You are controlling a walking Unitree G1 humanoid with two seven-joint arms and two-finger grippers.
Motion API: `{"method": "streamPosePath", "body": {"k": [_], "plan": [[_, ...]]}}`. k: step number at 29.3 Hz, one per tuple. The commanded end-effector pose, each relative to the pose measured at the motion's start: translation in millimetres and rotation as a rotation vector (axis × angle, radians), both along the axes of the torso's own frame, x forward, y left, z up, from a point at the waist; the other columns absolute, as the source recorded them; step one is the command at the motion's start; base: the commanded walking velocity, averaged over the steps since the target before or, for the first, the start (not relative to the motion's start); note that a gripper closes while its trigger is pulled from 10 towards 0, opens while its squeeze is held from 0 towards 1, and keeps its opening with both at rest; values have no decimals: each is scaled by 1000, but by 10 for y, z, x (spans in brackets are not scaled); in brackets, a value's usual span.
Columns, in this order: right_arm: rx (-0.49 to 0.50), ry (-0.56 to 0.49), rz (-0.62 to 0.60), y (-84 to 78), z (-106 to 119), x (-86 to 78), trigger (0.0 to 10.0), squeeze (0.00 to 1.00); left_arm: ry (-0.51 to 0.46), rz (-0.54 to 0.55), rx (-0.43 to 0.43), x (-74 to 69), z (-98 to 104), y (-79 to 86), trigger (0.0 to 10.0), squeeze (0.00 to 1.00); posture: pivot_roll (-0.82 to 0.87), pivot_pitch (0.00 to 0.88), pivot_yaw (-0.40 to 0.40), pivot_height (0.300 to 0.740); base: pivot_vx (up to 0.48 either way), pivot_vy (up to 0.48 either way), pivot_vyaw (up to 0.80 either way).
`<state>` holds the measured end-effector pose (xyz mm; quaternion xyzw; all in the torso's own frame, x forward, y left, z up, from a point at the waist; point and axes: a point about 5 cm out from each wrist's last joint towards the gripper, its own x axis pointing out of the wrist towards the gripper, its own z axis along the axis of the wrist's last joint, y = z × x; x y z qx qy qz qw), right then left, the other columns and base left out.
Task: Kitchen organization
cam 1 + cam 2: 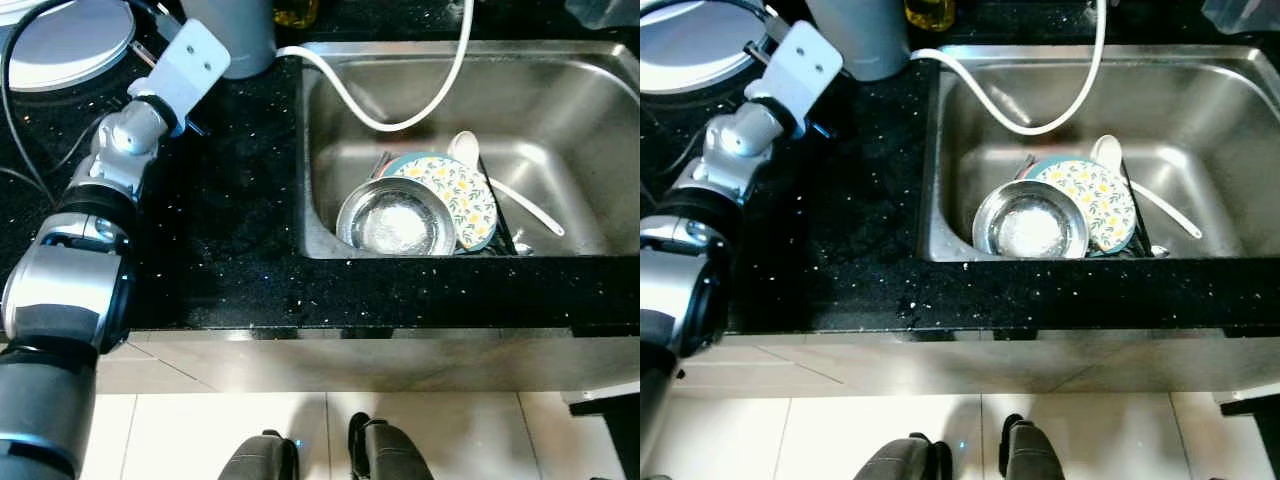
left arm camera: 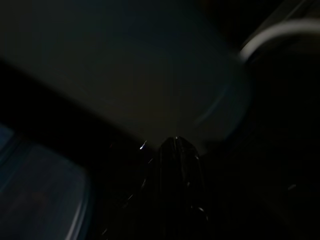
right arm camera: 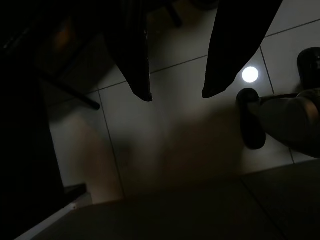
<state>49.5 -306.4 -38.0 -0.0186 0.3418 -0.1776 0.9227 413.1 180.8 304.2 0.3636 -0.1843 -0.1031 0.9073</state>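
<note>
1. Stainless steel sink (image 1: 560,90) is set in the black counter (image 1: 230,200); a steel bowl (image 1: 396,220) sits at its front edge, touching a floral plate (image 1: 462,195).
2. The left gripper (image 2: 176,150) reaches to the counter's back edge beside a grey container (image 1: 235,35); I cannot tell its finger state.
3. The right gripper (image 3: 177,92) hangs over floor tiles (image 3: 175,140), fingers spread.

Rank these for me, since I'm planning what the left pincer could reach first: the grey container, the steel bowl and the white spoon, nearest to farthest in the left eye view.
From the left pincer:
1. Grey container, right beside it on the counter.
2. Steel bowl, in the sink's near left.
3. White spoon, farther right, behind the floral plate.
</note>
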Motion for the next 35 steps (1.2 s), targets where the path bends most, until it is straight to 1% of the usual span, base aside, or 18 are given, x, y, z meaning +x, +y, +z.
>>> {"method": "streamPosePath", "body": {"k": [1, 6, 8, 10, 15, 16, 17, 18, 19, 20, 21, 22, 23, 24, 26, 29, 30, 35], "plan": [[9, 36, -19, 18, -54, -85, 10000, 0, 5, -78, -24, -17, -74, -148, 10000, 0, -185, 196, 39, 740, 0, 0, 0], [12, 24, -20, 45, -83, 24, 10000, 0, 12, -261, -47, -96, -226, -538, 10000, 0, -176, 184, 51, 740, 0, 0, 0], [15, 22, -23, 54, -102, 47, 10000, 0, -1, -367, -55, -203, -293, -807, 10000, 0, -173, 178, 55, 740, 0, 0, 0], [16, 22, -24, 55, -114, 50, 10000, 0, -9, -386, -66, -242, -300, -880, 10000, 0, -173, 178, 55, 740, 0, 0, 0], [16, 30, -29, 50, -140, 35, 10000, 0, 49, -170, -30, -58, -199, -450, 10000, 0, -166, 173, 58, 740, 0, 0, 0], [16, 30, -29, 50, -140, 35, 10000, 0, 49, -170, -30, -58, -199, -450, 10000, 0, -166, 173, 58, 740, 0, 0, 0], [14, 33, -32, 39, -144, 24, 10000, 0, 74, -134, -33, -34, -184, -340, 10000, 0, -165, 173, 58, 740, 0, 0, 0], [12, 39, -39, 22, -149, 0, 10000, 0, 122, -56, -49, 2, -167, -111, 10000, 0, -165, 172, 60, 740, 0, 0, 0], [12, 39, -39, 22, -149, 0, 10000, 0, 122, -56, -49, 2, -167, -111, 10000, 0, -165, 172, 60, 740, 0, 0, 0], [9, 43, -42, 17, -152, -11, 10000, 0, 146, 1, -42, 11, -179, 32, 10000, 282, -166, 172, 60, 740, 0, 0, 0], [9, 43, -43, 16, -152, -13, 10000, 0, 149, 11, -39, 10, -183, 55, 10000, 282, -166, 172, 60, 740, 0, 0, 0], [8, 49, -46, 9, -157, -27, 10000, 0, 180, 64, -52, 19, -215, 157, 10000, 1000, -165, 170, 58, 740, 0, 0, 0], [8, 49, -46, 9, -157, -27, 10000, 0, 180, 64, -52, 19, -215, 157, 10000, 1000, -165, 170, 58, 740, 0, 0, 0], [7, 56, -50, 0, -166, -46, 10000, 0, 230, 136, -95, 18, -268, 300, 10000, 1000, -163, 168, 56, 740, 0, 0, 0], [5, 59, -50, -4, -171, -52, 10000, 0, 255, 161, -130, 11, -296, 358, 10000, 1000, -163, 168, 56, 740, 0, 0, 0], [4, 61, -48, -5, -173, -53, 10000, 0, 291, 157, -187, 6, -332, 397, 10000, 1000, -161, 166, 51, 740, 0, 0, 0], [4, 63, -43, -11, -178, -37, 10000, 0, 345, 121, -228, 2, -386, 405, 10000, 1000, -157, 165, 48, 740, 0, 0, 0], [-1, 52, -30, -26, -168, 26, 10000, 0, 380, 135, -170, -2, -451, 445, 10000, 1000, -151, 164, 39, 740, 0, 0, 0]]}}
